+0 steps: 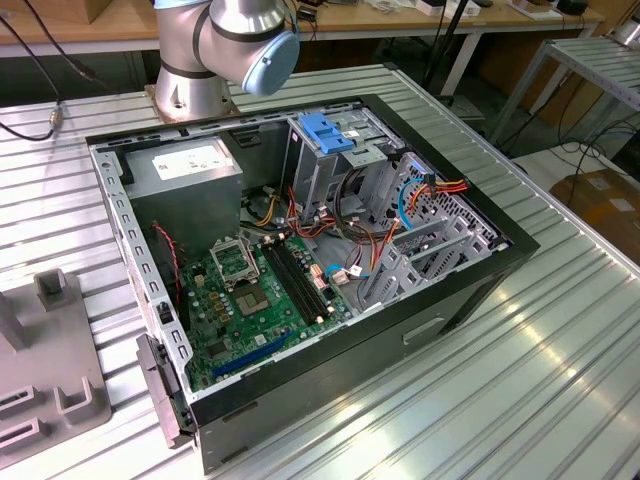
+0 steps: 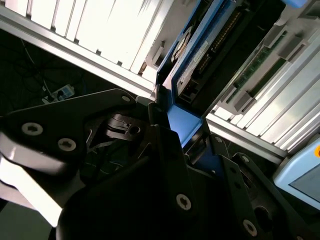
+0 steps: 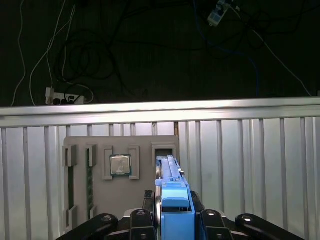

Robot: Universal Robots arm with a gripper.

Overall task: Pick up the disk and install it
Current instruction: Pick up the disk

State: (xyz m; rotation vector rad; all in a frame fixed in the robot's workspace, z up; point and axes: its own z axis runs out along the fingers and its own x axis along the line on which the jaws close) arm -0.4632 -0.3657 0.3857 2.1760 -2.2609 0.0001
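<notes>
Desk [image 1: 560,380] of ribbed aluminium carries an open computer case [image 1: 470,290] lying on its side, its green motherboard [image 1: 250,300] exposed and a drive cage with a blue handle [image 1: 330,135] at the far end. The arm [image 1: 225,40] rises behind the case. A grey holder tray [image 3: 140,142] lies on the desk slats in the first wrist view. The gripper [image 3: 175,220] has its jaws clenched on the disk [image 3: 172,197], which stands on edge over the tray, blue rail towards the camera. A square processor chip [image 3: 120,165] sits in a tray pocket just beside the disk.
</notes>
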